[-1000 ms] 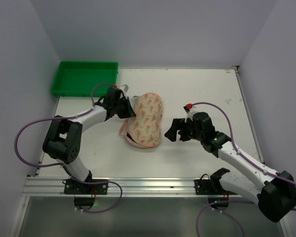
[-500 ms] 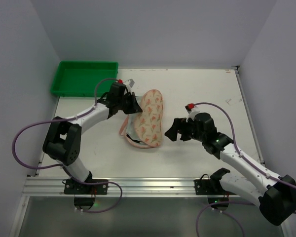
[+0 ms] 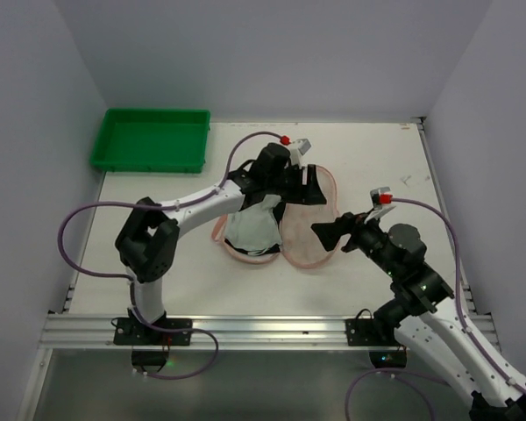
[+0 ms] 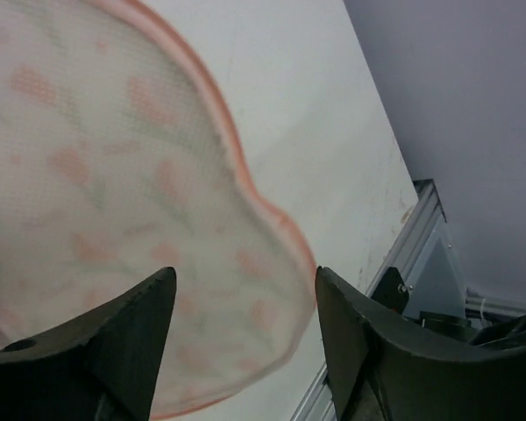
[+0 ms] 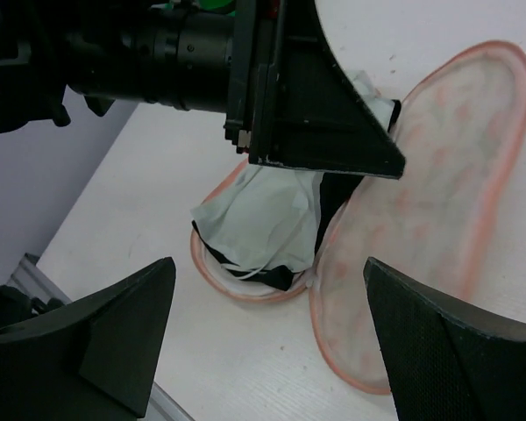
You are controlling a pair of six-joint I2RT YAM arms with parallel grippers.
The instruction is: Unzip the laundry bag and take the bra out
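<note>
The laundry bag lies flat and wide open at the table's middle. Its printed lid (image 3: 309, 235) is folded out to the right, showing pale mesh and a pink rim (image 4: 245, 167). In the left half (image 3: 237, 250), a crumpled pale green cloth (image 5: 267, 215) covers most of the black bra (image 5: 335, 195); only the bra's dark edges show. My left gripper (image 3: 302, 188) hovers over the lid's far end, open, with nothing between its fingers (image 4: 123, 342). My right gripper (image 3: 333, 232) stands open to the right of the bag and above it (image 5: 270, 263), touching nothing.
A green plastic tray (image 3: 149, 140) stands at the back left corner. White walls enclose the table on three sides. The aluminium rail (image 3: 263, 329) runs along the near edge. The left arm's purple cable (image 3: 88, 219) loops over the table's left side.
The left gripper carried the bag's top half over to the right, laying the bag open, then opened and let go. The right arm drew back to the right.
</note>
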